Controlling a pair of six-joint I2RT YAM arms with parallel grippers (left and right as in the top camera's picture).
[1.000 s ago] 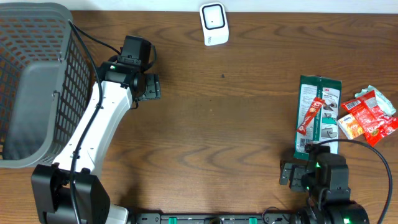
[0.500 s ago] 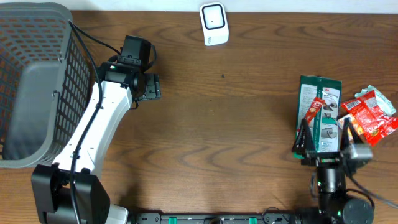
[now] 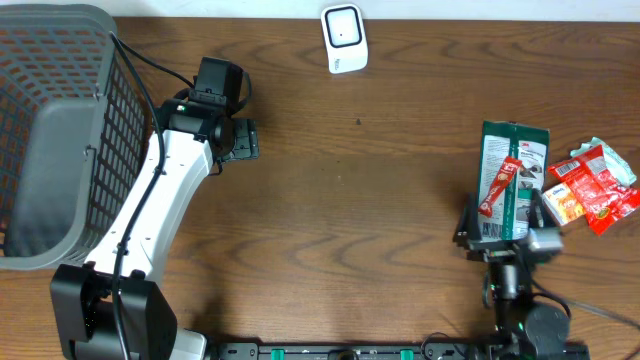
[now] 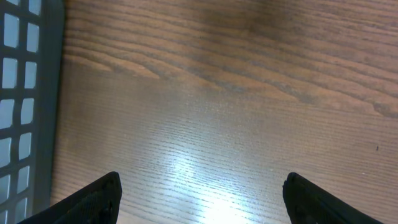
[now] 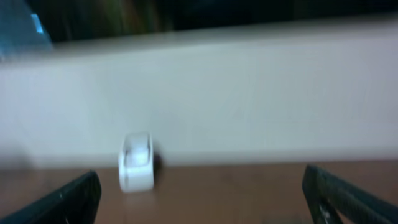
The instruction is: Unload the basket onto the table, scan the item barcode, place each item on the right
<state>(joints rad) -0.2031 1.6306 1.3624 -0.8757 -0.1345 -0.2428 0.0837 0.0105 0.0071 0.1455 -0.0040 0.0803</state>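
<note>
A green packet (image 3: 521,152) lies at the right of the table, with a slim red sachet (image 3: 498,186) on top of it. Red snack packets (image 3: 594,188) lie just to its right. The white barcode scanner (image 3: 343,38) stands at the far edge and shows small and blurred in the right wrist view (image 5: 137,163). My right gripper (image 3: 506,236) is open and empty at the near end of the green packet, facing the far wall. My left gripper (image 3: 240,138) hangs open over bare wood beside the basket, nothing between its fingers (image 4: 93,200).
A large grey mesh basket (image 3: 60,120) fills the left side; its wall shows at the left edge of the left wrist view (image 4: 25,93). The white left arm runs from the near edge up past the basket.
The right arm has come up from its folded pose at the near edge and now points its open gripper across the table, over the near end of the green packet. The left arm is still.
</note>
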